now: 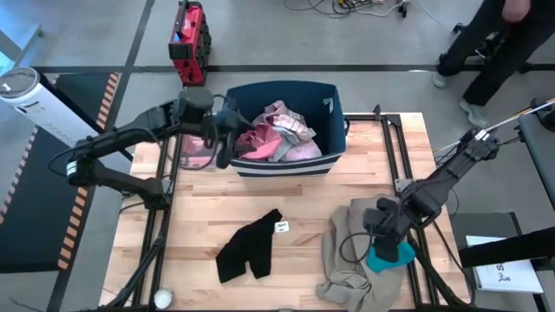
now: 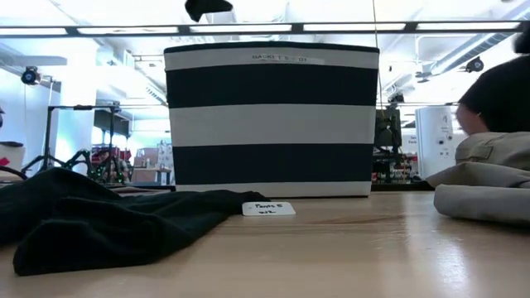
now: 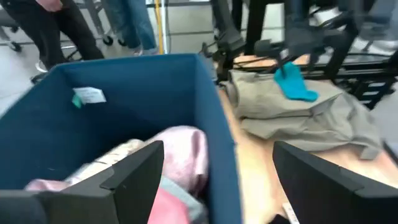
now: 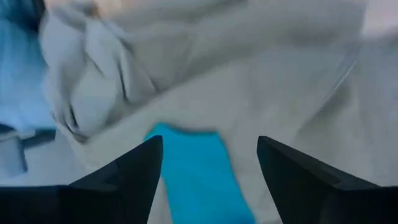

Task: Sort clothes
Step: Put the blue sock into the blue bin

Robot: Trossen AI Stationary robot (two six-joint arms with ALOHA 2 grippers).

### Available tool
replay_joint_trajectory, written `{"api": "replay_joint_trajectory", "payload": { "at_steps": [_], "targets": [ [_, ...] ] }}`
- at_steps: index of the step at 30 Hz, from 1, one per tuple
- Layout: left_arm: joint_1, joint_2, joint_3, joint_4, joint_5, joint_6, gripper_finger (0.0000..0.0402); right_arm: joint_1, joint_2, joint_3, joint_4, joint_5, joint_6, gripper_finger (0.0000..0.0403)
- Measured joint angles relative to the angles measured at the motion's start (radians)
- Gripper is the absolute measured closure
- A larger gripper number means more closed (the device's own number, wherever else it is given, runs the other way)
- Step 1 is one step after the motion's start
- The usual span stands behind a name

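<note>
A navy bin [image 1: 334,113] at the table's far middle holds pink and grey clothes [image 1: 277,134]. My left gripper [image 1: 227,143] is open and empty over the bin's left wall; its wrist view [image 3: 217,149] looks across the pink pieces [image 3: 186,149]. A khaki garment [image 1: 347,251] lies crumpled at the near right with a teal piece [image 1: 388,256] on top of it. My right gripper [image 1: 379,232] is open just above them, and the teal piece [image 4: 193,168] shows between its fingers. A black garment [image 1: 247,247] lies flat at the near middle.
A white tag [image 1: 282,227] lies by the black garment. A pink thing [image 1: 195,152] sits left of the bin. A small white object [image 1: 162,297] is at the near left edge. A person [image 1: 503,43] stands beyond the far right corner. Bare wood shows between the bin and the garments.
</note>
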Motion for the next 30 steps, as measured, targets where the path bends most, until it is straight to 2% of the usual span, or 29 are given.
{"api": "replay_joint_trajectory", "payload": {
  "at_steps": [5,10,16,23,27,30],
  "targets": [
    [-0.034,-0.094,-0.121,0.062,-0.003,-0.046,0.0117,0.01,0.0,-0.097,0.119,-0.115,0.049,0.0168],
    [-0.039,-0.178,-0.243,0.138,-0.009,-0.093,0.0115,0.01,0.007,-0.176,0.251,-0.151,0.063,0.0174],
    [-0.039,-0.251,-0.336,0.191,-0.01,-0.119,0.0105,0.009,0.067,-0.197,0.255,-0.169,0.038,0.0168],
    [-0.045,-0.297,-0.406,0.234,-0.01,-0.144,0.0104,0.009,0.202,-0.198,0.256,-0.176,-0.045,0.0165],
    [-0.045,-0.303,-0.437,0.257,-0.01,-0.149,0.0111,0.007,0.265,-0.198,0.255,-0.232,-0.089,0.0184],
    [-0.045,-0.303,-0.449,0.266,-0.011,-0.161,0.0117,0.007,0.284,-0.195,0.253,-0.248,-0.11,0.0224]
  ]
}}
